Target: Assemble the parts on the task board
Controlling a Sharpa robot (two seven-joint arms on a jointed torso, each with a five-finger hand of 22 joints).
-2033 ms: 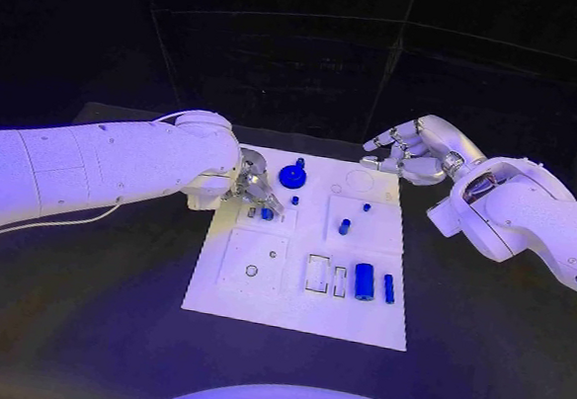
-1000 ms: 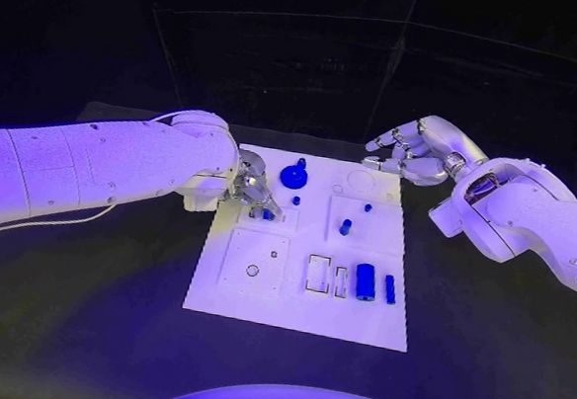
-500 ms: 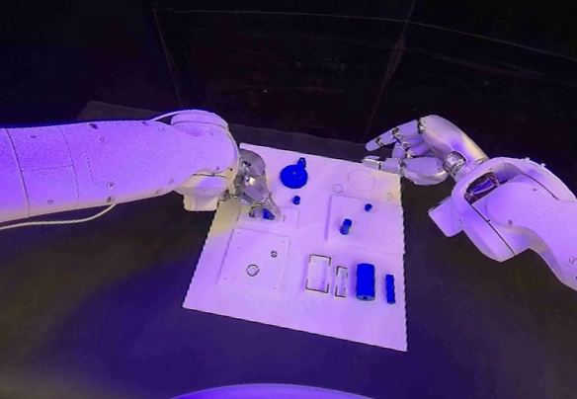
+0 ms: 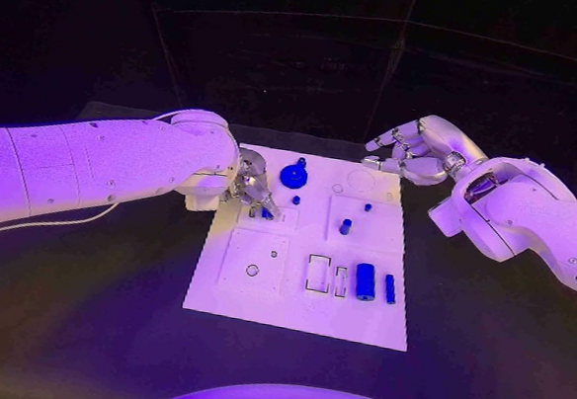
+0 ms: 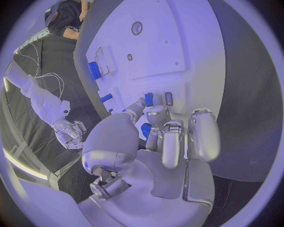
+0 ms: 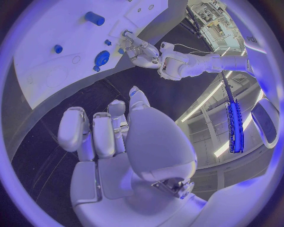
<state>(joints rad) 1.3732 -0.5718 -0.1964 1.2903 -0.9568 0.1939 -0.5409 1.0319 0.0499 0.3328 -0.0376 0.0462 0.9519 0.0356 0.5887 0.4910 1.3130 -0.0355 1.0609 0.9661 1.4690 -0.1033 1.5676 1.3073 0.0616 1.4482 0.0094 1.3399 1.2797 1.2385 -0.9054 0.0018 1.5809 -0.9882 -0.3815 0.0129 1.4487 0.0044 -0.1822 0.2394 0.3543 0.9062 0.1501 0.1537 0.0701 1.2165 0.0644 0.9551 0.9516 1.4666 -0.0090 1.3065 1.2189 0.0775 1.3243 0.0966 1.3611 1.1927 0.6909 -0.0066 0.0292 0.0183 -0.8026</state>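
- The task board (image 4: 262,296) lies flat in the middle of the black table (image 4: 72,311), between the two arms.
- The left hand (image 4: 250,188) is low over the far left part of the board, fingers curled downward, and its fingertips (image 5: 148,100) hold a small blue part (image 4: 267,214) against the board surface (the wrist view shows the blue piece just at the fingertips).
- The right hand (image 4: 418,149) hangs above the table beyond the far right corner of the board, apart from it; its fingers are bent inward and nothing is between them.
- A round blue part with a short stem (image 4: 294,174) stands on the far part of the board, just beside the left hand.
- A blue cylinder (image 4: 364,281) and a thin blue pin (image 4: 389,289) lie side by side near the right edge of the board.
- A small blue peg (image 4: 344,227) is in the middle right part of the board, well apart from both hands.
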